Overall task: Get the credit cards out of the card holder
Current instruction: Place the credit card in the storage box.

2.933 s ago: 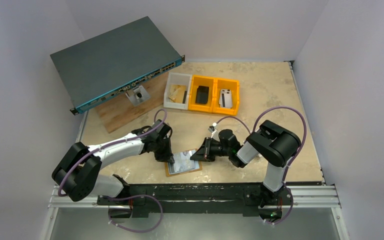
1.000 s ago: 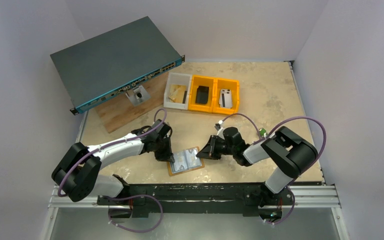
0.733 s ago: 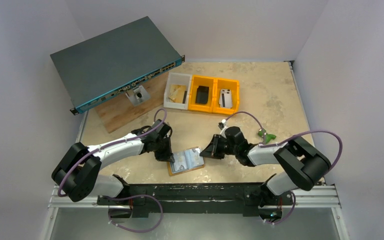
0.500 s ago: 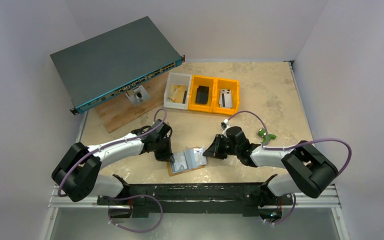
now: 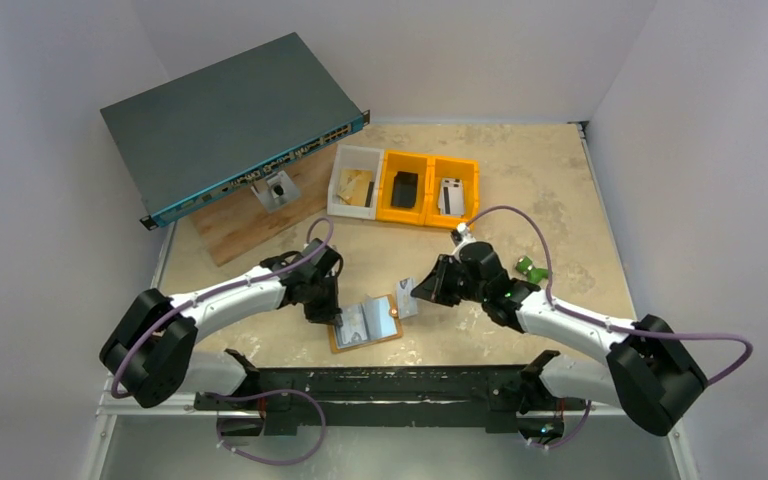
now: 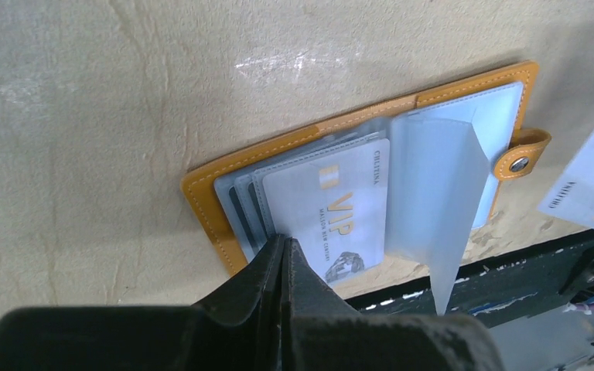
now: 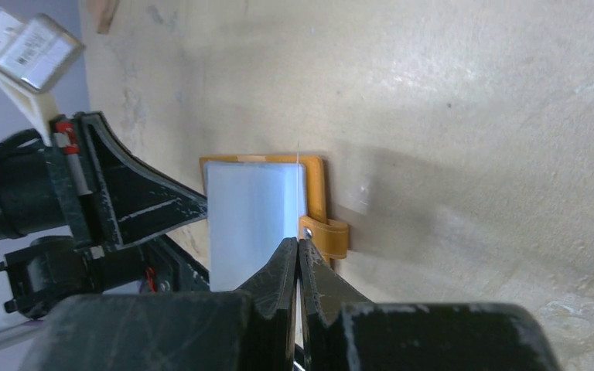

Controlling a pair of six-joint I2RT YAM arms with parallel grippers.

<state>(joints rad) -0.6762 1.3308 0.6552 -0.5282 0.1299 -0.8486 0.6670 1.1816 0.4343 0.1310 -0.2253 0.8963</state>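
One pale plastic credit card (image 6: 592,193) is clamped in the right fingers (image 7: 278,278), just beside the open tan leather card holder (image 6: 205,209) near the desk's (image 5: 540,200) front edge; clenched left fingers (image 6: 263,278) should pin the holder while lifting.

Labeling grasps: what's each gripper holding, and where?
Right gripper pinches a credit card by its edge; left gripper, shut, holds nothing, only pins the card holder.

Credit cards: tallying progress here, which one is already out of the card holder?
The pale card pinched in the right gripper, just beyond the snap tab of the card holder; the VIP card and those beneath it sit inside the holder.
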